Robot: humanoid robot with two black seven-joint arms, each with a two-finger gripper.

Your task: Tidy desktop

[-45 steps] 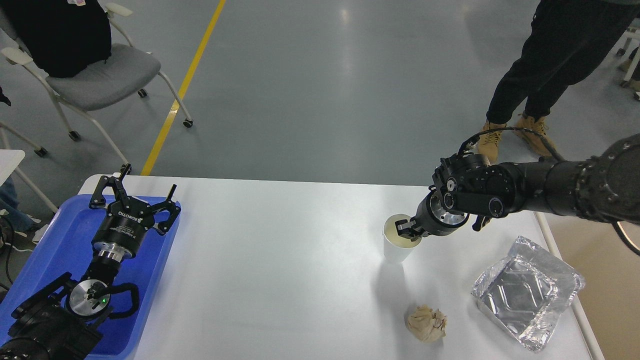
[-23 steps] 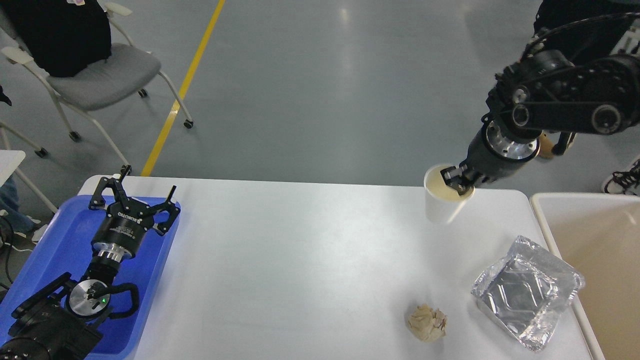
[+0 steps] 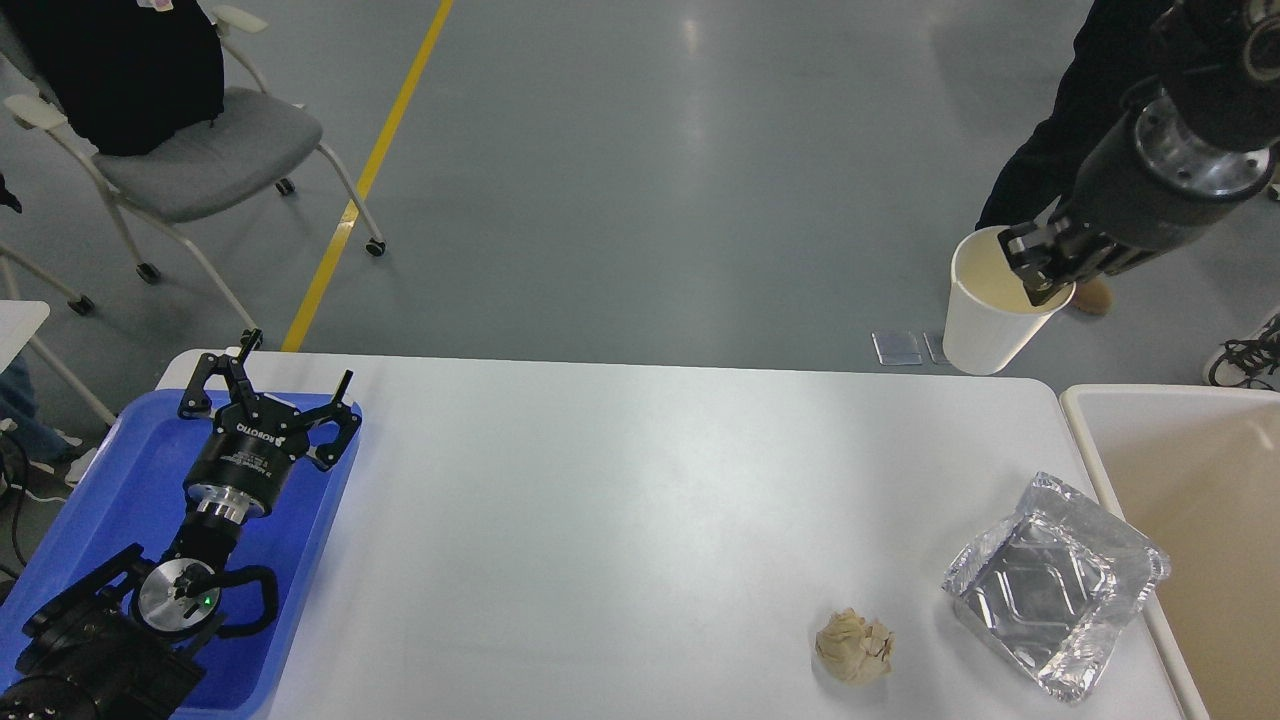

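Observation:
The white desktop (image 3: pixel 600 520) fills the lower middle of the head view. My right gripper (image 3: pixel 1040 268) is shut on the rim of a white paper cup (image 3: pixel 985 320) and holds it in the air beyond the desktop's far right corner. A crumpled beige paper ball (image 3: pixel 853 647) lies near the front right. A crushed silver foil tray (image 3: pixel 1055 585) lies at the right edge. My left gripper (image 3: pixel 268 385) is open and empty above the blue tray (image 3: pixel 120 480) at the left.
A beige bin with a white rim (image 3: pixel 1180 480) stands right of the desktop. A grey chair (image 3: pixel 200 150) is at the back left, with a yellow floor line beside it. A person's legs (image 3: pixel 1060 160) stand at the back right behind my right arm.
My right gripper has lifted the paper cup off the desktop and carried it up and to the right, towards the bin. The left arm has not moved.

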